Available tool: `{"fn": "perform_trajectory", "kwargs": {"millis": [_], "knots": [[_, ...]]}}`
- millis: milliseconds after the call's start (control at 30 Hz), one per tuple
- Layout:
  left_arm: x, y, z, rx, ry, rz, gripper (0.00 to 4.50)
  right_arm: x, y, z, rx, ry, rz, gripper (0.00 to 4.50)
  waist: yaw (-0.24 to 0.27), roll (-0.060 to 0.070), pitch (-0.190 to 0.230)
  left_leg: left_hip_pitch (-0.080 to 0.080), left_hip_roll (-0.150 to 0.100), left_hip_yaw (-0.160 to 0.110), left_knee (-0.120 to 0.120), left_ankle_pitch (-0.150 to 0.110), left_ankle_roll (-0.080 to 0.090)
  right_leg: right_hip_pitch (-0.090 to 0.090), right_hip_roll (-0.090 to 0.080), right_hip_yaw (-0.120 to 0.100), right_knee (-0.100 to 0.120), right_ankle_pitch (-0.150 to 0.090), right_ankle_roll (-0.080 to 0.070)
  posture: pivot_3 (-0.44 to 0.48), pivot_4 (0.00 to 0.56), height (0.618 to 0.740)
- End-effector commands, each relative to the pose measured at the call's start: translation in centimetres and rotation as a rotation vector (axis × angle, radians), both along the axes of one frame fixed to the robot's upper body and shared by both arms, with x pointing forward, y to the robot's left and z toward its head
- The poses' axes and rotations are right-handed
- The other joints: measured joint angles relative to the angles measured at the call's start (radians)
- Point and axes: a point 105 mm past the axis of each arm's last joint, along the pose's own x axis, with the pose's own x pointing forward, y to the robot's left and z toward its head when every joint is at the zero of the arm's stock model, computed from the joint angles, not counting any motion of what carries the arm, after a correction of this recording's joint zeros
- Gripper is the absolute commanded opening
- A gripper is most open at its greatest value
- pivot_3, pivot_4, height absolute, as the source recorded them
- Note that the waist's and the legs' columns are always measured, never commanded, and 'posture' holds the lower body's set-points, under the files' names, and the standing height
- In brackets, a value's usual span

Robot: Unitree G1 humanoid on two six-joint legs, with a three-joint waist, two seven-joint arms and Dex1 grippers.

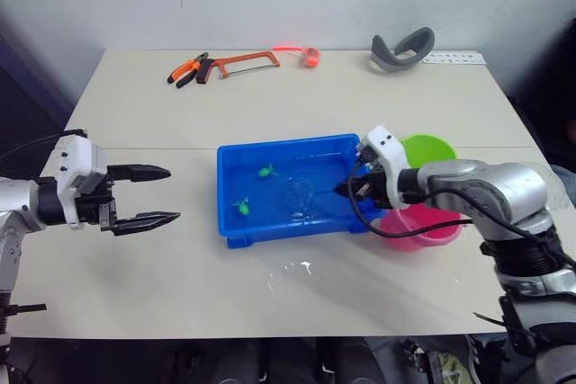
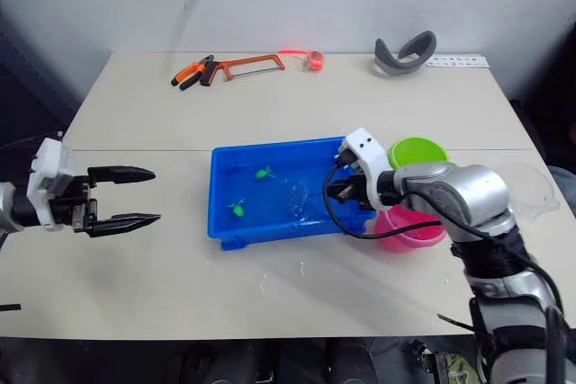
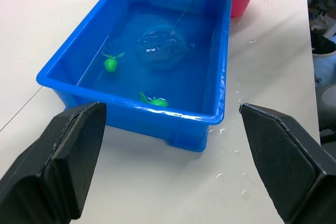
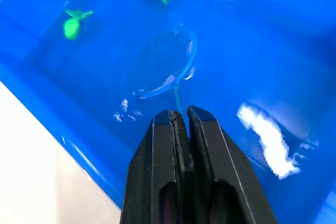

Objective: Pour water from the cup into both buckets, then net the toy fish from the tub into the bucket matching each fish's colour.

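Fish (image 1: 267,171), two green ones, lie in the water of the blue tub (image 1: 236,168) at the middle of the worktop (image 1: 297,101); the second fish (image 1: 241,207) sits closer to the tub's near wall. No pink fish can be made out in the tub. The right gripper (image 4: 180,116) is clenched on the thin handle of the net (image 4: 169,69), whose hoop is dipped under the water, apart from both fish and toward the tub's right half. The green bucket (image 1: 430,147) and pink bucket (image 1: 423,227) stand just beside the tub's right end, partly behind the right arm. The left gripper (image 1: 148,195) hangs released over the worktop's left side, well apart from the tub.

Judging by this, the step in hand is netting a green fish. To do it well, slide the hoop low along the tub floor under the nearer fish, then tip the rim level and lift slowly so water drains and the fish stays in the mesh before carrying it to the green bucket.
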Motion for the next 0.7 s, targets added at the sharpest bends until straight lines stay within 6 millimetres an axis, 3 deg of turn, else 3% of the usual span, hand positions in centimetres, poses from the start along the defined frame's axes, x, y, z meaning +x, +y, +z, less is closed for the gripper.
{"fn": "perform_trajectory", "kwargs": {"millis": [33, 433, 700], "knots": [[0.7, -0.2, 0.5, 0.009, 0.026, 0.033, 4.42, 1.3, 0.7, 0.9, 0.031, -0.037, -0.041, 0.0, 0.0, 0.0, 0.0, 0.0, 0.0, 0.0, 0.0, 0.0, 0.0, 0.0, 0.0, 0.0, 0.001, 0.0, 0.0, 0.0, 0.15, 0.74], [1.8, -1.9, 0.5, -0.003, 0.016, 0.02, 4.42, 3.3, 3.7, 0.8, 0.234, -0.03, -0.112, 0.0, -0.007, 0.0, 0.0, 0.0, 0.0, 0.001, 0.0, 0.0, 0.0, -0.001, 0.005, 0.0, 0.002, 0.0, 0.0, 0.0, 0.15, 0.74], [2.1, -2.0, 0.6, -0.008, 0.012, 0.01, 4.42, 2.4, 3.6, 0.7, 0.302, -0.036, -0.09, 0.0, -0.01, 0.0, 0.0, 0.0, 0.0, 0.0, 0.0, 0.0, 0.0, -0.001, 0.006, 0.001, 0.002, 0.0, 0.0, 0.0, 0.15, 0.74]]}}
